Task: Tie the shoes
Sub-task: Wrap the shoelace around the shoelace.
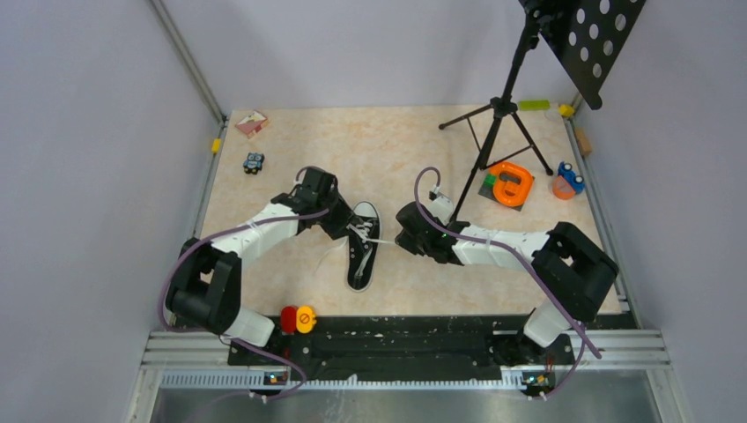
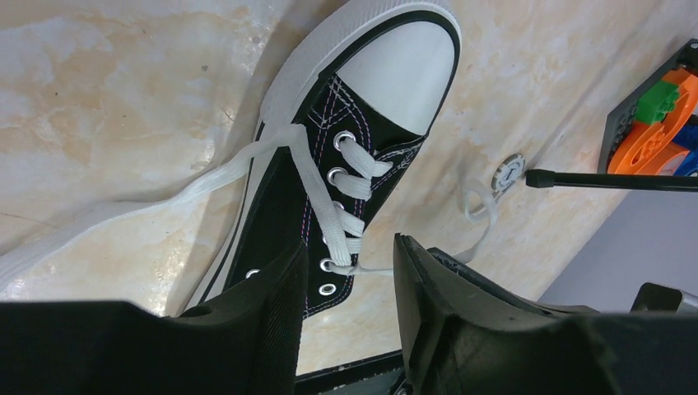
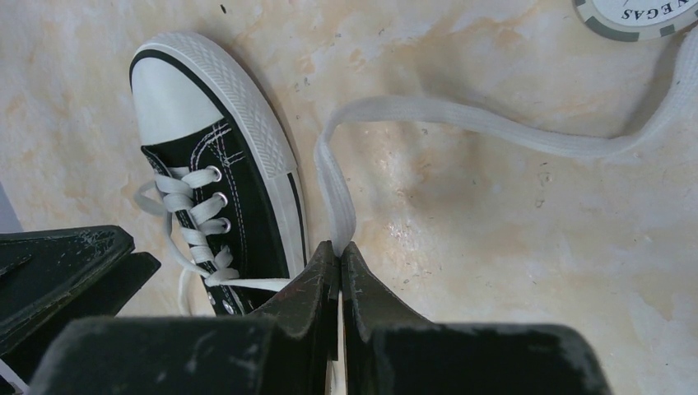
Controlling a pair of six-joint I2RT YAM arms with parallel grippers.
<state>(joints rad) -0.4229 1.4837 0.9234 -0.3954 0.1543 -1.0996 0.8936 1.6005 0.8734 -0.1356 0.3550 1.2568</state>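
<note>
Left claw (image 2: 350,304) stands half open and holds nothing, its fingers (image 2: 276,317) straddling the top eyelets of the shoe (image 1: 363,251). The shoe lies on the table (image 1: 396,150) between the two arms, toe pointing away from the bases. Its left lace (image 2: 165,197) drapes loose over the shoe's left side and trails onto the table. Further right, a thin strand runs taut from a top eyelet to the right claw (image 3: 339,267). That claw is pinched tight on the right lace (image 3: 336,197), whose tail loops off toward a poker chip (image 3: 638,12). No knot is begun, so this looks like gathering both ends. Next, I judge, the left claw must drop to the left lace, nip it near the eyelets, then cross it over the held one.
</note>
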